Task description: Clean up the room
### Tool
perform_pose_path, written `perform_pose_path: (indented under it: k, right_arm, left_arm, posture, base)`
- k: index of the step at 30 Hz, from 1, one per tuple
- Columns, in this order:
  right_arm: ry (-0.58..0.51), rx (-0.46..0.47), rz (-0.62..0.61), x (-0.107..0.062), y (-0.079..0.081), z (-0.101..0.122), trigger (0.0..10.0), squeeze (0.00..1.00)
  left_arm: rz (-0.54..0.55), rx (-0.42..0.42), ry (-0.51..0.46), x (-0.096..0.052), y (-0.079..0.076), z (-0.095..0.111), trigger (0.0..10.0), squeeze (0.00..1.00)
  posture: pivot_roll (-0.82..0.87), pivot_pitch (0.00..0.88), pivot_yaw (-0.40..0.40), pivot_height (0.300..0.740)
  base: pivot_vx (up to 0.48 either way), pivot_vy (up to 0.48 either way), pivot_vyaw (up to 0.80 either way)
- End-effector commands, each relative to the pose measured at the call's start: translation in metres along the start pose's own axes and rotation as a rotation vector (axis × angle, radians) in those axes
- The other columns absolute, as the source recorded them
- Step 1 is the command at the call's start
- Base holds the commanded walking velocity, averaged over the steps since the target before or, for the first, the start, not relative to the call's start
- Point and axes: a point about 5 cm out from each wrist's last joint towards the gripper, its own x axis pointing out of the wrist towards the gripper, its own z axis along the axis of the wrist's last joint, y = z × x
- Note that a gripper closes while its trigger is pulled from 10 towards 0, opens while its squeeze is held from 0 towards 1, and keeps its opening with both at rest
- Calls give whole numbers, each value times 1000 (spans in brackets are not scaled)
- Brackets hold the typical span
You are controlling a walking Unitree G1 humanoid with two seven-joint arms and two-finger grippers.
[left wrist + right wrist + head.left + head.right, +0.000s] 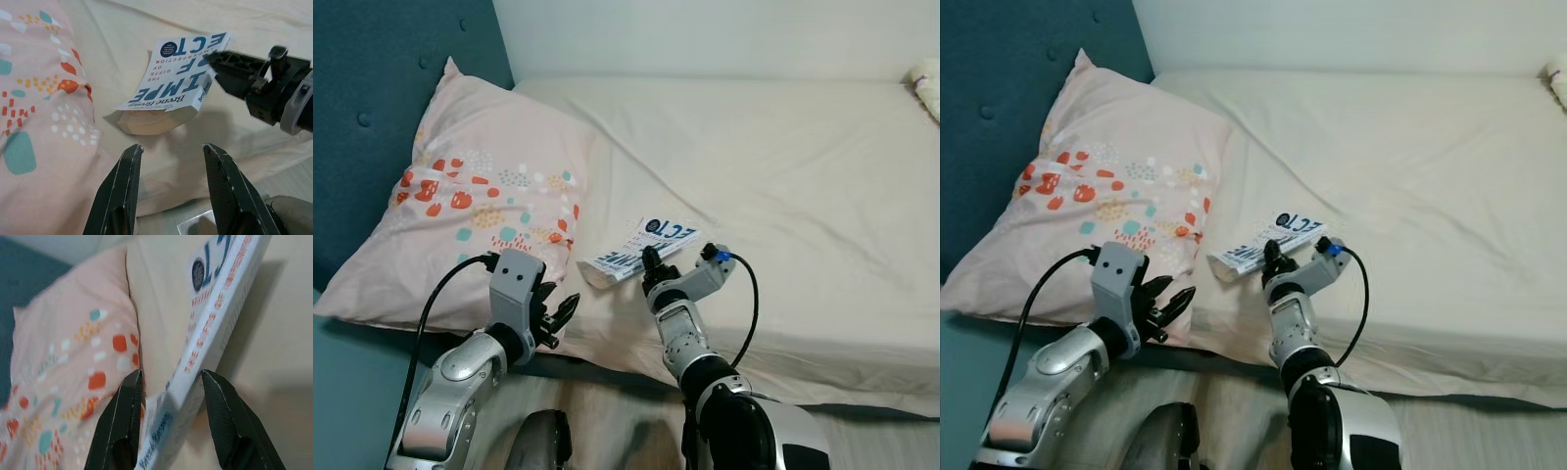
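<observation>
My left pincer point(556, 318) hovers with fingers apart at the pillow's point(480, 211) lower corner, idle. Beside the pillow, on the bed point(803, 176), my right pincer point(649, 262) is open around the paperback book's spine edge, likely to lift it clear.

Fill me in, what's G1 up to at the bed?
The right tool is open around the edge of a white paperback book on the cream bed sheet next to the patterned pink pillow. The left tool hangs open near the pillow's lower corner, at the bed's edge, holding nothing.
</observation>
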Motion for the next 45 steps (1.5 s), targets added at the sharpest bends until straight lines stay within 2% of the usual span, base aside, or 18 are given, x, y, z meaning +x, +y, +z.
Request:
perform_pose_path:
  k: [1, 4, 7, 9, 10, 14, 15, 19, 23, 30, 33, 34, 35, 36, 38, 39, 40, 45]
  right_arm:
    - [303, 156, -49, -54, 9, -119, 10000, 0]
    - [334, 129, -34, -55, 11, -122, 10000, 0]
    - [338, 68, 57, -52, 17, -119, 10000, 0]
    - [291, 20, 179, -47, 25, -109, 10000, 0]
    - [291, 20, 179, -47, 25, -109, 10000, 0]
    - [268, -65, 362, -43, 38, -100, 10000, 0]
    - [277, -99, 434, -44, 42, -101, 10000, 0]
    - [314, -170, 562, -50, 48, -105, 10000, 0]
    - [321, -192, 614, -54, 50, -109, 10000, 0]
    - [254, -207, 612, -52, 51, -100, 10000, 0]
    - [117, -249, 510, -37, 36, -67, 10000, 0]
    - [117, -249, 510, -37, 36, -67, 10000, 0]
    - [22, -330, 402, -28, 19, -38, 10000, 0]
    - [22, -330, 402, -28, 19, -38, 10000, 0]
    - [-69, -483, 289, -23, 1, -6, 10000, 0]
    - [-69, -483, 289, -23, 1, -6, 10000, 0]
    - [-101, -547, 246, -23, -5, 5, 10000, 0]
    - [-101, -547, 246, -23, -5, 5, 10000, 0]
  left_arm:
    - [4, 8, 11, -5, 4, -3, 10000, 0]
    - [5, 8, 11, -5, 4, -3, 10000, 0]
    - [9, 6, 5, -4, 3, -2, 10000, 0]
    - [12, 4, -1, -3, 3, -2, 10000, 0]
    - [12, 4, -1, -3, 3, -2, 10000, 0]
    - [6, 3, -4, -1, 2, -2, 10000, 0]
    - [2, 3, -5, 0, 2, -2, 10000, 0]
    - [-4, 4, -9, 1, 2, -2, 10000, 0]
    - [-4, 6, -14, 2, 2, -1, 10000, 0]
    - [9, 15, -18, 4, 5, 0, 10000, 0]
    - [70, 17, -12, 6, 11, -4, 10000, 0]
    - [70, 17, -12, 6, 11, -4, 10000, 0]
    - [119, 6, -5, 8, 15, -7, 10000, 0]
    - [119, 6, -5, 8, 15, -7, 10000, 0]
    - [168, -8, -1, 10, 18, -10, 10000, 0]
    - [168, -8, -1, 10, 18, -10, 10000, 0]
    - [186, -12, 0, 10, 19, -11, 10000, 0]
    - [186, -12, 0, 10, 19, -11, 10000, 0]
  posture:
    - [155, 198, 0, 609]
    - [155, 198, 0, 609]
    - [151, 194, -5, 609]
    - [148, 190, -3, 609]
    - [148, 190, -3, 609]
    - [137, 183, 0, 609]
    - [138, 178, 0, 609]
    - [134, 171, 1, 609]
    - [132, 164, 2, 609]
    - [127, 143, 1, 609]
    - [112, 122, 0, 609]
    - [112, 122, 0, 609]
    - [96, 109, 4, 609]
    - [96, 109, 4, 609]
    - [87, 103, 9, 609]
    - [87, 103, 9, 609]
    - [74, 96, 15, 609]
    - [74, 96, 15, 609]
  base:
    - [0, 0, 0]
    - [0, 0, 0]
    - [0, 0, 0]
    - [0, 0, 0]
    - [0, 0, 0]
    - [0, 0, 0]
    - [0, 0, 0]
    - [0, 0, 0]
    - [0, 0, 0]
    - [0, 0, 0]
    - [0, 0, 0]
    - [0, 0, 0]
    - [0, 0, 0]
    - [0, 0, 0]
    - [0, 0, 0]
    - [0, 0, 0]
    - [0, 0, 0]
    - [0, 0, 0]
